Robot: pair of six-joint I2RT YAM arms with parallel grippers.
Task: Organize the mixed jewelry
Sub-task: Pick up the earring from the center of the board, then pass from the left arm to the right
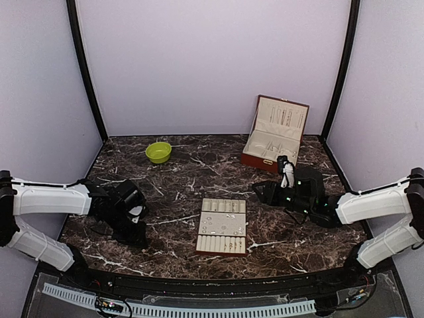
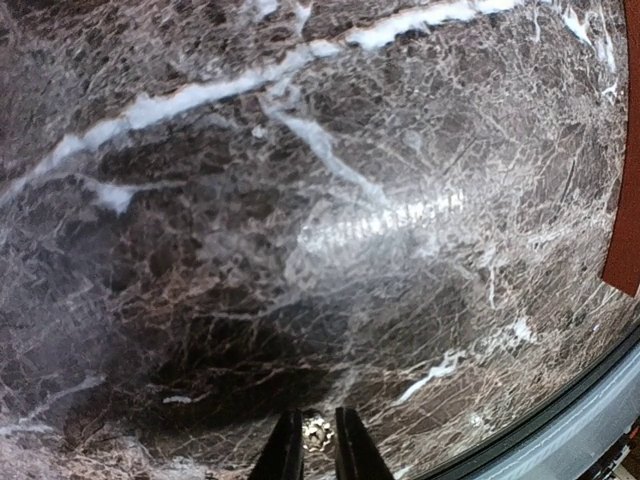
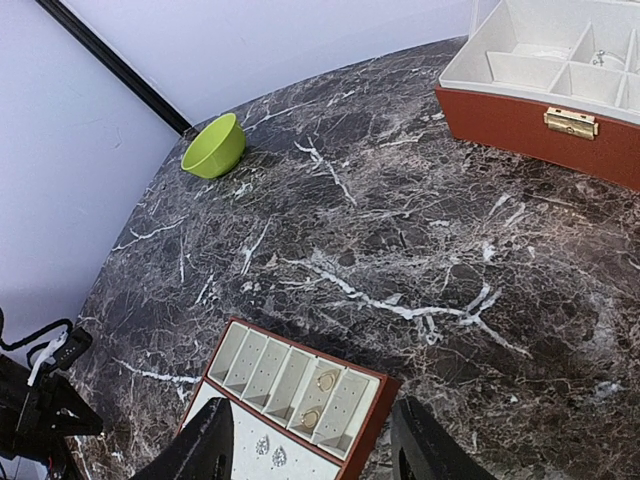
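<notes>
The jewelry (image 1: 215, 226) is a scatter of tiny silvery-white bits on a beige tray (image 1: 224, 207) with a brown rim. The tray sits mid-way along the near edge of the dark marble worktop (image 1: 199, 175). From the right wrist, two small rings (image 3: 327, 380) lie in the tray's slotted rows and two sparkling studs (image 3: 270, 450) on its flat part.

One more silvery piece (image 2: 318, 432) is off the tray, toward the near-left corner. The left end effector (image 2: 317, 418) points down there, its fingers (image 2: 283, 450) drawn almost together on either side of that piece right at the worktop surface. The curved near edge runs close by, and the tray's brown corner is well off to the side.

The right end effector (image 3: 312, 410) hangs spread wide just past the tray's far-right corner, holding nothing.

A lime-green bowl (image 1: 158, 152) stands near the far-left corner and an open red-brown box (image 1: 273, 132) near the far-right corner. Between them and the tray lies a broad stretch of bare marble.
</notes>
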